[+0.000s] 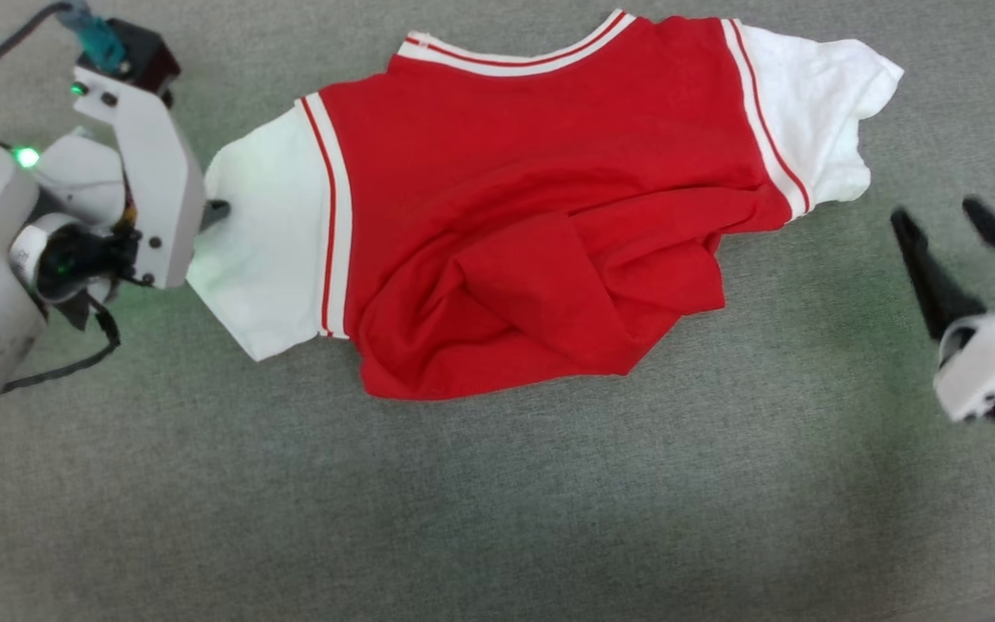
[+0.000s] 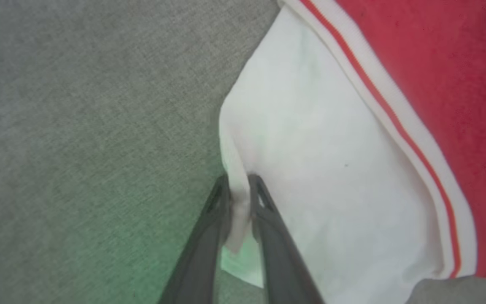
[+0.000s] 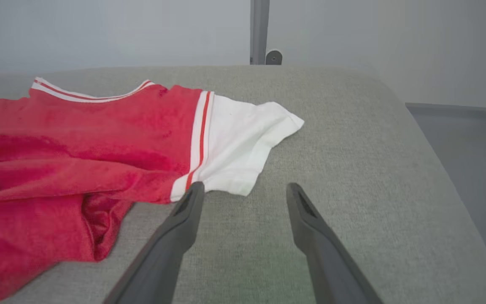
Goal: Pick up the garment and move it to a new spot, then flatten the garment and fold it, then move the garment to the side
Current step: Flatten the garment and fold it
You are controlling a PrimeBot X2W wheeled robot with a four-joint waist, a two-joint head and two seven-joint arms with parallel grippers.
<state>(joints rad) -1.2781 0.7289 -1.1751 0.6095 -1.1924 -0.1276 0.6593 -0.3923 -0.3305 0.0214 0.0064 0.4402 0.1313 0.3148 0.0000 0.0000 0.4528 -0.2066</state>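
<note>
The garment [image 1: 532, 216] is found lying across the far half of the grey padded surface [image 1: 497, 518], collar trim turned away from the robot, both white sleeves spread outward. The upper body is laid fairly smooth; the lower body [image 1: 506, 320] is rumpled, with red cloth doubled over itself in loose folds. The left gripper [image 2: 238, 181] is seen closed on the outer edge of the left-hand sleeve [image 1: 264, 250], a narrow fold of white cloth being pinched between the two fingers in the left wrist view, low against the surface. The right gripper [image 3: 246, 186] is held with jaws apart and nothing between them, near the right-hand sleeve [image 3: 243, 143] but not touching it, the fingertips just short of the sleeve's lower edge in the right wrist view. The step in hand is judged to be the taking of a two-point hold, one sleeve secured and the other not yet gripped. Whether this serves the lift to a new spot or the flattening cannot be settled, though no neat fold is made yet. The next move is judged to call for the right gripper to be advanced onto the sleeve edge and closed there, after which an even outward pull would be wanted to draw out the bunched lower body. The thin pinch on the left may be expected to slip if tension is applied abruptly.
</note>
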